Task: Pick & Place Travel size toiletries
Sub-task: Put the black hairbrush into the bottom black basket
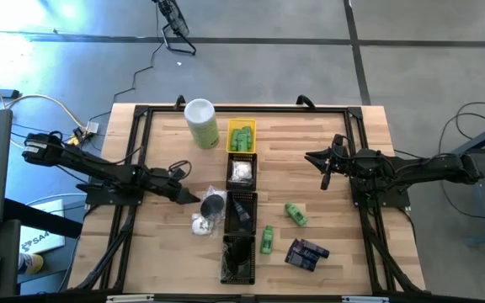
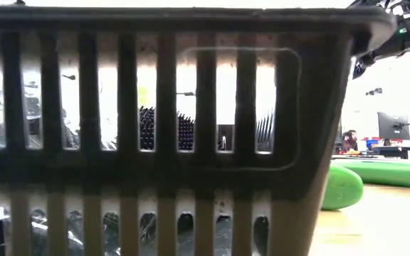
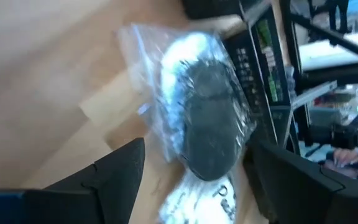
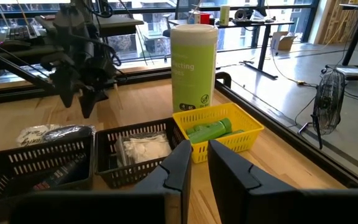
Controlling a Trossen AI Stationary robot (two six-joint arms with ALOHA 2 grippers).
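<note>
High view: left end effector over black puck beside tray row

Left end effector [image 1: 199, 199] spread wide, hovering just left of the black trays [image 1: 240, 234], above a black round puck [image 1: 212, 204] in clear wrap; whether touching, cannot tell. White wrapped piece [image 1: 200, 225] just near of it on the tabletop [image 1: 335, 252]. Two green bottles [image 1: 295, 214] and a dark packet [image 1: 306, 253] right of the trays. Yellow tray [image 1: 241, 136] at far end, canister [image 1: 201, 123] to its left. Right end effector [image 1: 324, 171] narrow, holding nothing, at right.
</note>
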